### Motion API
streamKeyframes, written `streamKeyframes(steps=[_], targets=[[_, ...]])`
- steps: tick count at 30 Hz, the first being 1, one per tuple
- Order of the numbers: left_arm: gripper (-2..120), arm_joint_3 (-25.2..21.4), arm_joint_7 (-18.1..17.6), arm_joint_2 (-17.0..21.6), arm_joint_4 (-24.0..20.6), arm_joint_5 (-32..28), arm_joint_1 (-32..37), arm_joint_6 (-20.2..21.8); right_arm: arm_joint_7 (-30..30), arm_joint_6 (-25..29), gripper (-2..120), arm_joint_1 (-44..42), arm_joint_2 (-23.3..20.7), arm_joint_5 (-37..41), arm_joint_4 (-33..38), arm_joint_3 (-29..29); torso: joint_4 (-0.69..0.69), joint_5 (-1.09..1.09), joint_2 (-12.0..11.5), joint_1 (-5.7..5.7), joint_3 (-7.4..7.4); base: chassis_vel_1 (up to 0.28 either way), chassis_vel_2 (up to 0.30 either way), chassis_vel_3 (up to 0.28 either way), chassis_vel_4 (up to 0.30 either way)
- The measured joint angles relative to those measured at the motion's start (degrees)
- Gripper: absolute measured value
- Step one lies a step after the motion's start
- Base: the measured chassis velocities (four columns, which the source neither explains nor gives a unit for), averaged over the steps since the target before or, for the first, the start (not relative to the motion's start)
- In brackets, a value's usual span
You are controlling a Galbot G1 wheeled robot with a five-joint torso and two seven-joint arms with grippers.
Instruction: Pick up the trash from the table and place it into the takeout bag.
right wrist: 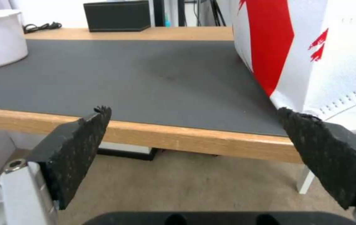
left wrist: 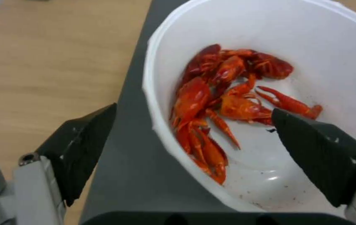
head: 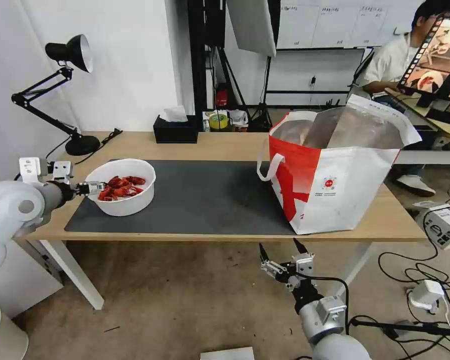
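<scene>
Left claw (left wrist: 192, 117) is spread wide astride the near rim of the bowl (head: 123, 193), which sits on the mat (head: 200, 197) left of the bag (head: 335, 172); right claw (head: 280, 250), also spread, hangs below the table (head: 235, 142) edge.

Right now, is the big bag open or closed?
Open. The bag stands upright on the table with its top spread wide, so its silver lining shows inside.
</scene>
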Motion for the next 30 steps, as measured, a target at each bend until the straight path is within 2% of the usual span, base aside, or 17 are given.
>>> streamKeyframes(steps=[1,2,3,20,25,30], targets=[[100,0.00,0.00,0.00,0.00,0.00,0.00,0.00,0.00,0.00,100,0.00,0.00,0.00,0.00,0.00,0.00,0.00,0.00,0.00,0.00,0.000,0.000,0.000,0.000],[100,-0.56,-2.51,-0.04,0.49,-3.26,-0.06,-0.02,0.00,0.00,100,0.00,0.00,0.00,0.00,0.00,0.00,0.00,0.00,0.00,0.00,0.000,0.000,0.000,0.000],[100,-0.64,-3.25,-0.03,0.88,-4.33,-0.32,-0.05,0.00,0.00,100,0.00,0.00,0.00,0.00,0.00,0.01,0.00,0.00,0.00,0.00,0.000,0.000,0.000,0.000],[100,0.00,-7.25,0.09,2.77,-9.54,-1.25,-0.41,0.00,0.00,100,0.00,0.00,0.00,0.00,0.00,0.00,0.00,0.00,0.00,0.00,0.000,0.000,0.000,0.000],[100,-0.02,-8.86,-0.90,2.77,-11.50,-1.11,-0.45,0.00,0.00,100,0.00,0.00,0.00,0.00,0.00,0.00,0.00,0.00,0.00,0.00,0.000,0.000,0.000,0.000],[100,0.82,-9.01,-2.31,3.25,-11.58,-1.83,-0.48,0.00,0.00,100,0.00,0.00,0.00,0.00,0.00,0.00,0.00,0.00,-0.01,0.00,0.000,0.000,0.000,0.000]])
